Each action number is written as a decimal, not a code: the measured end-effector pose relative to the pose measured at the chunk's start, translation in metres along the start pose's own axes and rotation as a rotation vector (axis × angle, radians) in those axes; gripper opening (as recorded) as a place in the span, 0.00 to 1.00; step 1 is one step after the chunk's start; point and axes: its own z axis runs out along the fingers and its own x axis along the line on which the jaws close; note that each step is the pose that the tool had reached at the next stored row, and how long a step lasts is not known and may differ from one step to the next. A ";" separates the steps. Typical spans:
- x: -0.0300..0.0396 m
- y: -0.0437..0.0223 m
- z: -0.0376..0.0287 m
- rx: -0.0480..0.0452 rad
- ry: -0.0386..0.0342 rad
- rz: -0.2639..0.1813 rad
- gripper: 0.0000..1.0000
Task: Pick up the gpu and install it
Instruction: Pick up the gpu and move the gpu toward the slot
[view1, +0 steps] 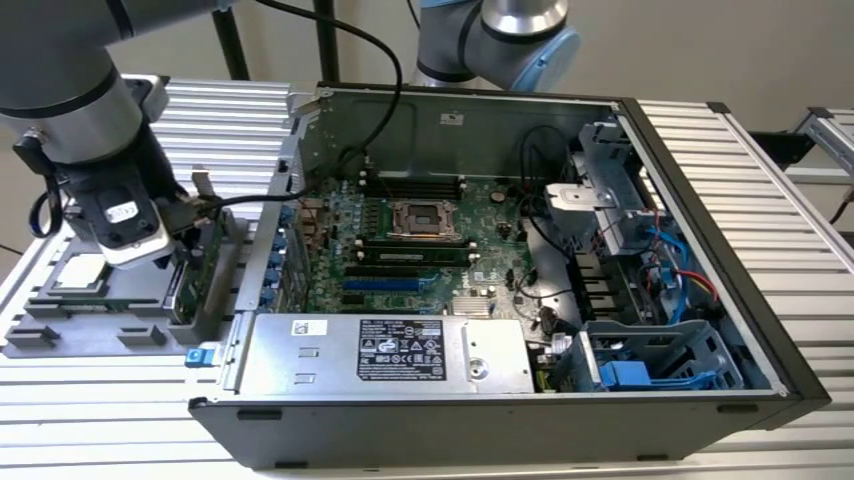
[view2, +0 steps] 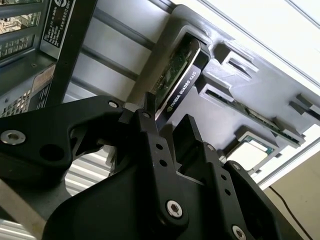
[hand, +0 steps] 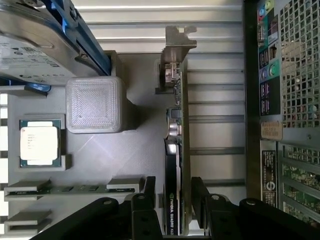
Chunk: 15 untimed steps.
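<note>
Gpu (hand: 176, 125) on edge (bracket end away), spread claw (hand: 173, 182) straddling it.

Ribbed metal table (view1: 747, 170). Grey parts tray (view1: 80, 335) lies on it near the edge at the exterior view's left; open computer case (view1: 400, 435) just beside, mid-table.

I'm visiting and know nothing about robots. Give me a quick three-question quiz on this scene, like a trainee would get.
1. Fill in: the gpu stands on edge in a gray ____ beside the computer case.
2. True or false: the gpu is plugged into the motherboard.
3. The end effector is: A) shut on the CPU chip; B) open, straddling the gpu; C) inside the case.
Key: 1 holder; 2 false; 3 B.
</note>
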 end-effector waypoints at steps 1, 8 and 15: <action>0.0000 0.0000 0.0006 -0.0001 0.0000 -0.001 1.00; -0.0003 0.0001 0.0045 0.0000 0.0007 -0.007 1.00; -0.0004 0.0002 0.0090 -0.0001 0.0012 -0.012 1.00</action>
